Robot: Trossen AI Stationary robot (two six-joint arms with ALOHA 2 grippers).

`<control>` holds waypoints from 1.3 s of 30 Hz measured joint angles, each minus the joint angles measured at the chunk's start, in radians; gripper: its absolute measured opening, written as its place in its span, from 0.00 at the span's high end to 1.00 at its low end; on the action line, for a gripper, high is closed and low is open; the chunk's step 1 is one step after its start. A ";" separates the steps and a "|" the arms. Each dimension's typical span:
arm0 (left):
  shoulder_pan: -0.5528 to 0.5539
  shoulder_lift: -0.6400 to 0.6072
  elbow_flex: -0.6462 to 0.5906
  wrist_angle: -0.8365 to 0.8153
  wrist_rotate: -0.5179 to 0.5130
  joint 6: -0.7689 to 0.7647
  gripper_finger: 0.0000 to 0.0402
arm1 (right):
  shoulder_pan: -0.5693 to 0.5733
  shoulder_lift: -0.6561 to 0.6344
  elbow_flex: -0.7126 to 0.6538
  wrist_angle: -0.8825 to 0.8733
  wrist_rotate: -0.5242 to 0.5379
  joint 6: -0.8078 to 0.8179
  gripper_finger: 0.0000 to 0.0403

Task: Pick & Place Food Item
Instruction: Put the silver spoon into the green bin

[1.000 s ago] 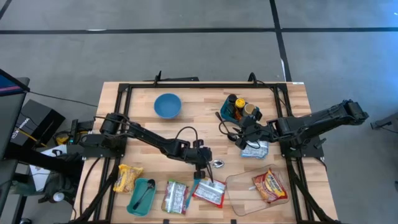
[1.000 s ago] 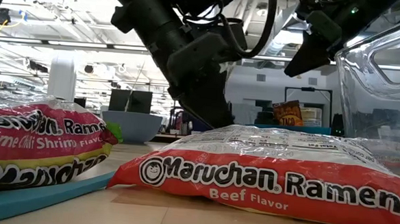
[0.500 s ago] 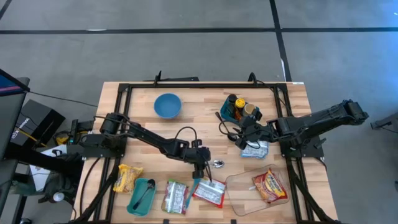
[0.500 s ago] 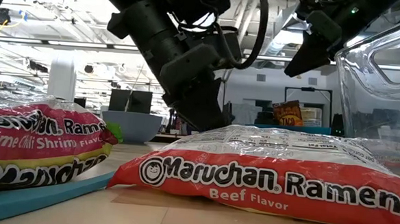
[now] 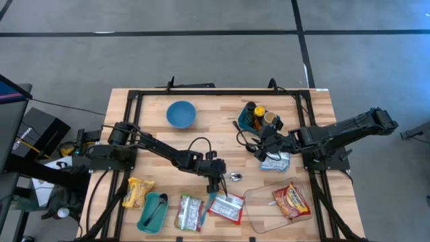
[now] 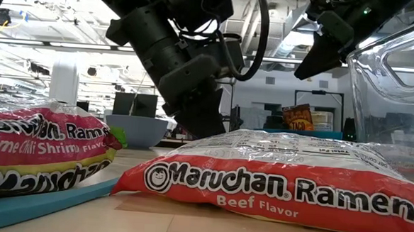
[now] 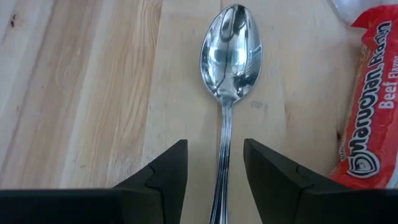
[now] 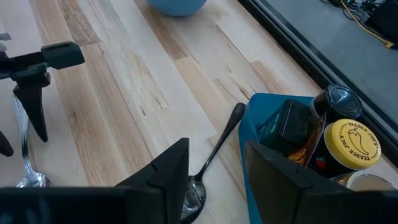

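My left gripper (image 7: 214,180) has opened and lowered a little in the last second, and the spoon (image 7: 229,68) lies flat on the table (image 7: 93,93). I judge the spoon is still to be picked up. The fingers stand narrowly apart on both sides of the handle and hold nothing. The beef ramen (image 5: 226,208) lies just beside, near the front edge. My right gripper (image 5: 257,145) waits open and empty by the blue tray (image 8: 273,115).
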 joint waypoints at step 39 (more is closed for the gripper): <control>0.024 0.128 0.321 -0.428 0.070 -0.019 0.63 | 0.000 0.000 0.000 -0.011 0.002 -0.002 0.63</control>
